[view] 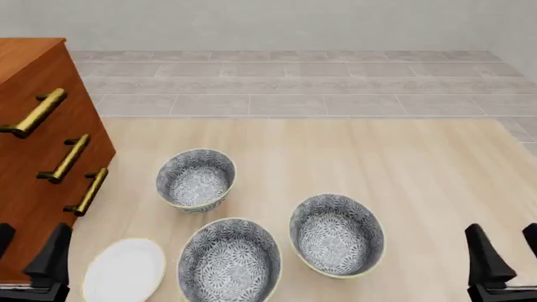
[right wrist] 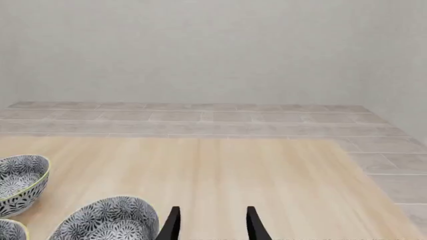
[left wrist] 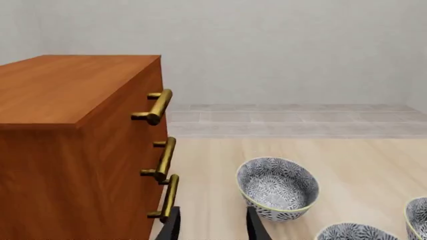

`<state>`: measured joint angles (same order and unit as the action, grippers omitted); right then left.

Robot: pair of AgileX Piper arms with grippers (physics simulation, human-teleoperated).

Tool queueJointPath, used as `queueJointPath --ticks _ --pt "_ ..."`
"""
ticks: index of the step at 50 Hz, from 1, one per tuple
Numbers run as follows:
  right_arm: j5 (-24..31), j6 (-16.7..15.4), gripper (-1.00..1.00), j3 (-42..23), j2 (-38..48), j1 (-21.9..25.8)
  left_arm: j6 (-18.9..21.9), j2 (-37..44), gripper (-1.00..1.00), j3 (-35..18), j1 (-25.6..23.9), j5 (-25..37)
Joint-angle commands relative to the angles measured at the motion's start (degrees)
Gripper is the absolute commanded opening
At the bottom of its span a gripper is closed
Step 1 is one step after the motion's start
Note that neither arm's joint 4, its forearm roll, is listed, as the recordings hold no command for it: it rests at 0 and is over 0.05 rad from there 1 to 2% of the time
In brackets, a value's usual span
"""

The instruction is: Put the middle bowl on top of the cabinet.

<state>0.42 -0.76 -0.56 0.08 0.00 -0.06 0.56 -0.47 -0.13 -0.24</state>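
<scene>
Both grippers gaping, empty — white plate (view: 124,272) shows in front view only.

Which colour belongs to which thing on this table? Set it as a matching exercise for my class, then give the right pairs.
Things:
1. cabinet
2. top drawer handle
3. plate
4. bowl farthest from the arms

Colours:
A. white
B. grey-and-white floral
C. reddish-brown
D. brass

Pairs: 1-C; 2-D; 3-A; 4-B
</scene>
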Motion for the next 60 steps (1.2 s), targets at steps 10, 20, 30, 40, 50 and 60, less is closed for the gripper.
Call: queueJointPath --ticks 10,20,30,40,50,60 --pt "0.1 0.5 1.0 0.2 0.0 -0.2 0.1 1.1 1.0 0.3 0.4 -0.6" --pt "0.1 0.3 1.0 0.2 -0.1 -0.3 1.6 5.0 1.0 -1.0 0.2 -3.0" --pt "0.3 0.5 1.0 0.1 -0.1 -0.4 3.2 21.9 1.0 -4.7 -6.0 -9.3" --pt "0.5 0.5 1.0 0.2 -0.1 -0.7 4.3 28.4 1.0 -10.0 -9.2 -7.9" --pt "0.6 0.5 1.0 0.1 -0.1 -0.8 7.1 37.9 1.0 -17.2 -14.5 -4.5" --pt "1.0 0.4 1.0 0.2 -0.1 -1.3 8.1 45.5 1.0 -23.6 -17.6 -2.3"
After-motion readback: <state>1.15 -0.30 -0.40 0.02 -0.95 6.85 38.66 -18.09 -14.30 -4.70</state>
